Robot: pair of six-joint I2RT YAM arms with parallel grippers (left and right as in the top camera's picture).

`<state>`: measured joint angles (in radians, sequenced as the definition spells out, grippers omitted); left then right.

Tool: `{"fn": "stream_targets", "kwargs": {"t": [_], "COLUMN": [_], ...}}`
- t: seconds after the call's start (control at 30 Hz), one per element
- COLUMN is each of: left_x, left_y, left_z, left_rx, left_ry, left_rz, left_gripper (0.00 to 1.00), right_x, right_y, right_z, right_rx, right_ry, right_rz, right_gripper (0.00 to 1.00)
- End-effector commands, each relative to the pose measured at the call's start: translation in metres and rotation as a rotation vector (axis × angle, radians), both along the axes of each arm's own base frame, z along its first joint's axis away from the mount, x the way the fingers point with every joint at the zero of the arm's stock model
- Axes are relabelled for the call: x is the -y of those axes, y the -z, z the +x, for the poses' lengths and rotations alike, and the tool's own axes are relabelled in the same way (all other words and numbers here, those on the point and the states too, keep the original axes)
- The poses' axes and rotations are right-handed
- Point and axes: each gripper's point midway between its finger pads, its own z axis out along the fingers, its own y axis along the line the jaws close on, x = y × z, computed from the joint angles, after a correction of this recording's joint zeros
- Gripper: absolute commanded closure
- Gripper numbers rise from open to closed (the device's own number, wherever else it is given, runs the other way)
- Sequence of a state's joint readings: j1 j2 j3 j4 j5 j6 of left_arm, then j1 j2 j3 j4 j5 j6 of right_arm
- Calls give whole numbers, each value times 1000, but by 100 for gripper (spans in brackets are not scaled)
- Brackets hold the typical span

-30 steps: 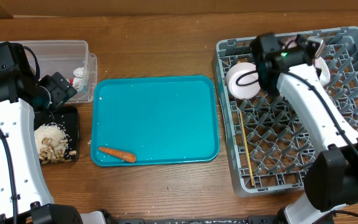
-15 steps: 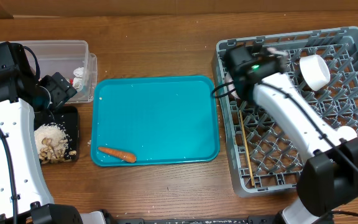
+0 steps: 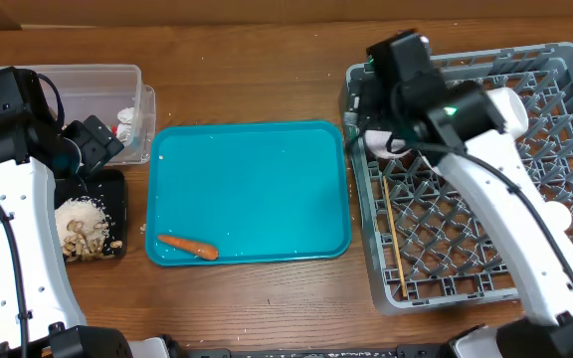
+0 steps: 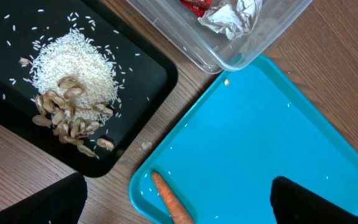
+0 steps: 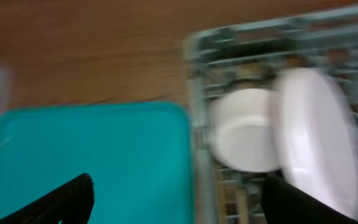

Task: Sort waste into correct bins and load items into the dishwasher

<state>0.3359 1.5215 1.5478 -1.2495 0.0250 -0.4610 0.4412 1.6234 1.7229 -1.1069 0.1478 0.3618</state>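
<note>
**Dishes racked, one carrot still to bin (the last scrap of waste, by the look of it)**

The right hand (image 5: 179, 196) hangs released and empty over the far-left corner of the dish rack (image 3: 565, 50), where a bowl (image 5: 244, 130) and the plate (image 5: 319, 137) sit together; the chopsticks (image 3: 396, 239) lie along its left wall. The left hand (image 4: 176, 186), fingers spread on nothing, hovers where the black tray (image 4: 148, 68) meets the clear tub (image 3: 97, 85). The carrot (image 3: 187, 245) lies in the near-left corner of the teal tray (image 3: 267, 127). I'd judge the left hand must next drop, pinch across the carrot, and carry it to the rice (image 3: 80, 221).
</note>
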Motion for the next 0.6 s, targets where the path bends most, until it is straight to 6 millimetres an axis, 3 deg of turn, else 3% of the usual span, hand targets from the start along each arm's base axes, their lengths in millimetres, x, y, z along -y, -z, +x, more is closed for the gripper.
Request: {"fn": "stream_targets", "kwargs": {"t": [0.0, 0.2, 0.27, 0.57], "left_x": [-2, -3, -7, -31], "left_y": [-4, -4, -3, 0], "left_z": [-1, -1, -4, -25], "left_rx": [5, 3, -12, -72], "left_ry": [13, 19, 18, -72], "left_rz": [15, 21, 49, 75], "left_gripper": [4, 3, 3, 3], "right_x": [-74, -115, -143, -206], "right_y": [2, 55, 85, 148], "right_z": [-36, -67, -87, -124], "right_rx": [-110, -277, -345, -420], "right_ry": [-423, -554, -660, -838], "right_rz": [225, 160, 107, 30], "right_gripper": [12, 12, 12, 12]}}
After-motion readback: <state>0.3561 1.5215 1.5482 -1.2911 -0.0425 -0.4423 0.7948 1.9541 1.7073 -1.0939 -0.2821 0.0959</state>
